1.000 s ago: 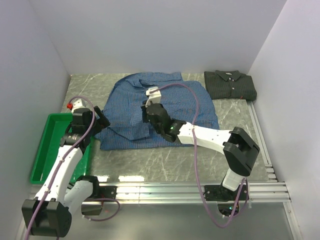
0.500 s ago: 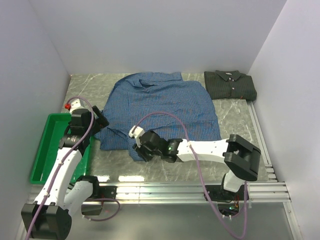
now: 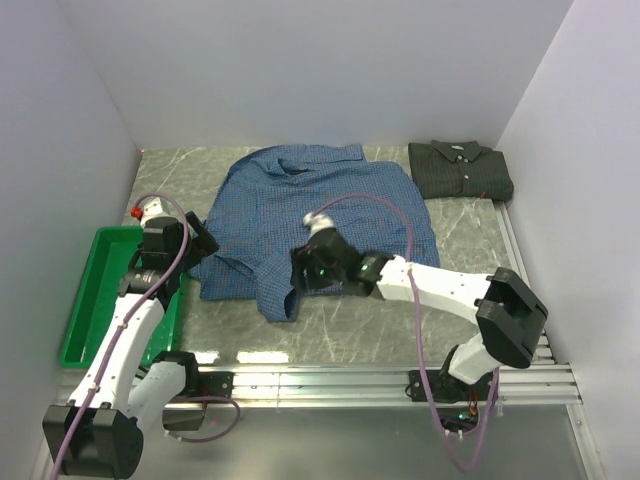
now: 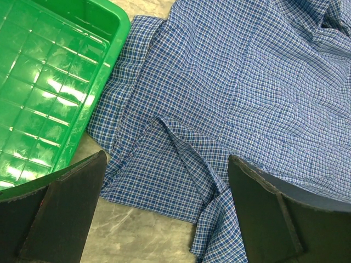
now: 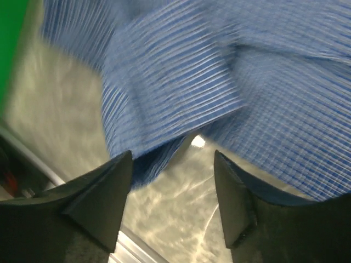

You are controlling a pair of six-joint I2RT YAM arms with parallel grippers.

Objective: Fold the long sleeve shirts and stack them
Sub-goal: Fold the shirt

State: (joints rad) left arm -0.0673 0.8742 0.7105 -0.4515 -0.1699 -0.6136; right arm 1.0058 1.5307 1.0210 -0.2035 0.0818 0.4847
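Top external: right tool [image 3: 298, 283] (spread) hangs over near edge of blue shirt [image 3: 320, 195].

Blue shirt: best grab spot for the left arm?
Probably the raised crease at the near-left corner of the blue shirt: it stands off the table, so it can be pinched. Come from the tray side, where the left pincer hangs open; the cloth elsewhere lies flatter.

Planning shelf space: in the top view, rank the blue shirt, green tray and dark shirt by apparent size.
1. blue shirt, spread out
2. green tray, partly hidden and nearer the camera
3. dark shirt, folded
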